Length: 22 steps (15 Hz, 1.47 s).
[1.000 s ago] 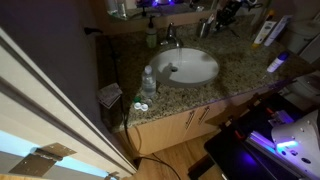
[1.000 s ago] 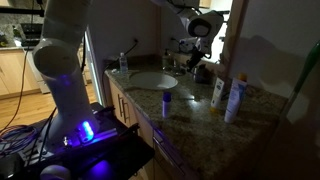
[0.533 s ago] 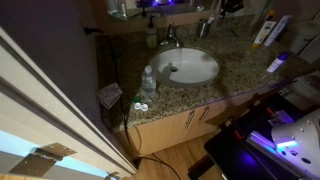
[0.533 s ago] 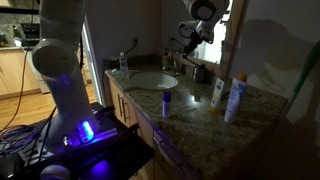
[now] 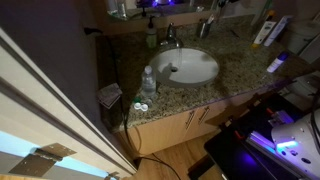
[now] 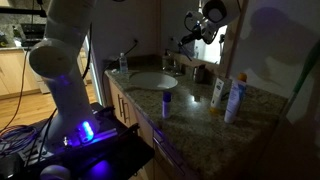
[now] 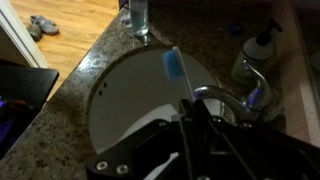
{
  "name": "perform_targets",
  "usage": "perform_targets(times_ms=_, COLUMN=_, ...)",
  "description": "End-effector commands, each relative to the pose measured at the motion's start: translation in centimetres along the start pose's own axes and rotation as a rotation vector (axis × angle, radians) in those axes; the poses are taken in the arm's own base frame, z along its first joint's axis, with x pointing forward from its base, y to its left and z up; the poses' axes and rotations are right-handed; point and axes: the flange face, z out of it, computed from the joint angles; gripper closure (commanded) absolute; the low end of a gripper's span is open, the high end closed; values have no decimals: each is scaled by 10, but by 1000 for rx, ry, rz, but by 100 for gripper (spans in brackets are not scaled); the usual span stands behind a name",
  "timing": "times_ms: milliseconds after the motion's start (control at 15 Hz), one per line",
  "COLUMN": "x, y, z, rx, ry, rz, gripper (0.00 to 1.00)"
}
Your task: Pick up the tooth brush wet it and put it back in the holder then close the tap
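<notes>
Though exterior views blur it, the wrist view shows pincer (image 7: 187,112) clamping toothbrush (image 7: 173,66).

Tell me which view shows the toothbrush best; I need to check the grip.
Wrist view: the toothbrush stands mid-frame, blue head clear, handle pinched in the shut hand above the basin. In both exterior views it is too small to make out.

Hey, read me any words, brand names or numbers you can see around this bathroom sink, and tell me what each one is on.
No text can be read in any view.
White tube and taller bottle on the counter: any print is too small and blurred.
Soap bottle: too dark to read.
Water bottle: no legible label.
Toothbrush: no lettering shows.
</notes>
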Motion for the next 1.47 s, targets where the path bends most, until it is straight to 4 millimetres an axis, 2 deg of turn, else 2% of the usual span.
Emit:
perform_targets(times_ms=0, x=7, y=-7, z=0, rx=15, ry=-41, rz=32, gripper=92)
perform_targets(times_ms=67, x=17, y=-14, z=4, rx=25, ry=-72, rz=59, gripper=92)
perform_targets(times_ms=133, x=27, y=-19, z=11, rx=24, ry=-88, rz=74, gripper=98)
perform_targets(times_ms=267, x=43, y=-32, z=23, rx=82, ry=-43, rz=122, gripper=98)
perform_targets(times_ms=533, x=48, y=-56, z=19, rx=276, ry=-48, rz=183, gripper=98)
perform_targets(times_ms=600, x=50, y=-57, z=10, rx=311, ry=-44, rz=198, gripper=98)
perform_targets(times_ms=800, x=64, y=-62, z=14, rx=363, ry=-41, rz=254, gripper=98)
perform_targets(times_ms=1400, x=102, y=-57, z=31, rx=394, ry=-86, rz=365, gripper=98)
